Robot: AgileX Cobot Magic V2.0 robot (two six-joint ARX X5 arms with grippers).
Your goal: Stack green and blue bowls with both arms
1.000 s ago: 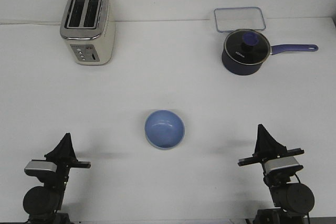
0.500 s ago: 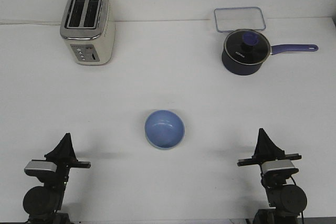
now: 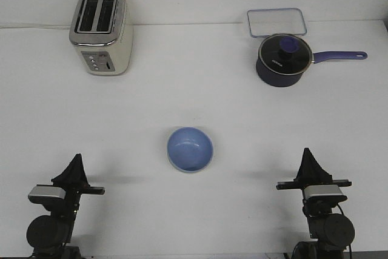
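Left to right: the left gripper stands near the table's front-left corner, its fingers drawn together to a point, holding nothing. A toaster sits toward the back-left corner. The blue bowl rests upright at mid-table toward the front edge, no other rim showing beneath it. A clear container and lidded saucepan occupy the back-right. The right gripper, likewise closed and empty, stands near the front-right corner.

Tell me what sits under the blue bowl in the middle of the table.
No other bowl can be seen under the blue bowl: only blue shows along its lower edge. Anything beneath is covered. Both hands are away from it.
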